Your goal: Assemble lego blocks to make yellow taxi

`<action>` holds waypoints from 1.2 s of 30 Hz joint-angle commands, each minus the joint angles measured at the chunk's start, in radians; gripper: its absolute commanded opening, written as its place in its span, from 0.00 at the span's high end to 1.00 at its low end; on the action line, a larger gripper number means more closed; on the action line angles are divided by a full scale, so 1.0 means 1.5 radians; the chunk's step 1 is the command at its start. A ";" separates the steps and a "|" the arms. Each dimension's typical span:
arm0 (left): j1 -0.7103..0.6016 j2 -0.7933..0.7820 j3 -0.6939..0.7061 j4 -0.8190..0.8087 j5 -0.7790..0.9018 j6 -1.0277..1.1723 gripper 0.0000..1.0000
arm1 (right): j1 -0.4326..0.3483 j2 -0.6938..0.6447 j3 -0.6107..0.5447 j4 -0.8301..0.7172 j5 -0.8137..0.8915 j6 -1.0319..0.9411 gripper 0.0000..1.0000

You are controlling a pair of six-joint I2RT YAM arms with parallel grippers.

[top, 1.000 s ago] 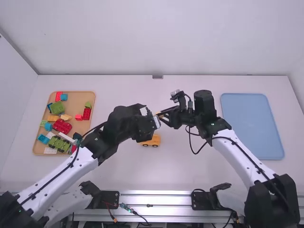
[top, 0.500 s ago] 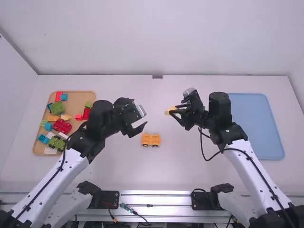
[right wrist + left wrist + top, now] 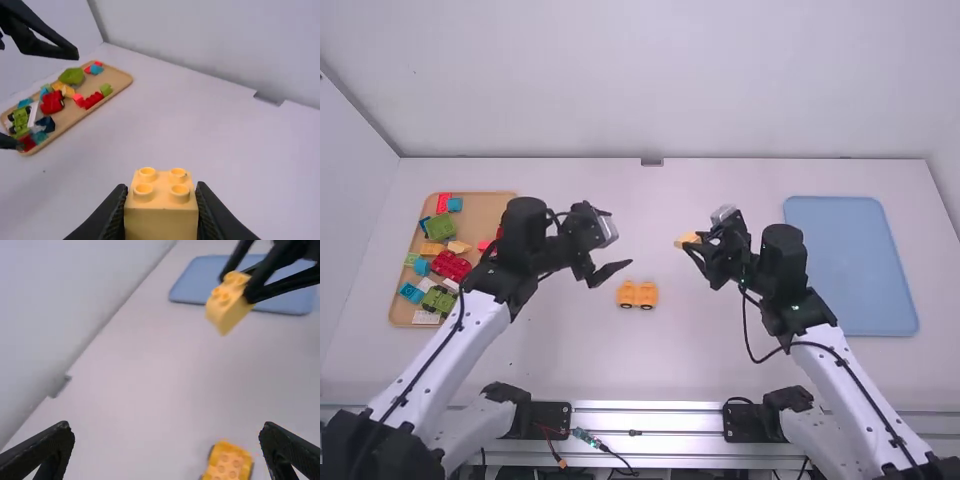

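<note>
Awaiting its top, yellow wheeled base [image 3: 637, 294]: sits wheels down on the table [image 3: 620, 355], studs bare; its long axis runs roughly crosswise between the two arms.
Left gripper [image 3: 166, 427]: spread wide and empty above the table; well above the base and the nearer of the two.
Right gripper [image 3: 161, 192]: pinching the yellow four-stud block [image 3: 161, 222] between its fingers; apart from the base, off to the right and farther out.
Coming move: likely turns on that offset; the block would travel left and back toward the arms' bases, then square up with the base's long axis before pressing down; a skewed meeting could nudge the wheels into rolling.
Taxi: apparently unfinished, base and block apart.
Wooden tray [image 3: 482, 207]: at the left side, holding spare pieces, a red brick [image 3: 451, 266] among them.
Blue tray [image 3: 850, 265]: at the right side, beyond the right gripper.
Gray bracket [image 3: 651, 161]: at the table's far edge.
</note>
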 commanded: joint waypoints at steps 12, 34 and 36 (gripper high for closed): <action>-0.003 0.135 0.190 -0.271 0.185 0.190 0.01 | -0.025 0.073 0.059 -0.149 -0.306 -0.365 0.87; -0.121 0.239 0.289 -0.355 0.038 0.195 0.07 | -0.014 0.196 0.131 -0.139 -0.368 -0.395 0.87; -0.118 0.239 0.288 -0.355 0.036 0.193 0.05 | -0.010 0.202 0.141 -0.183 -0.360 -0.435 0.86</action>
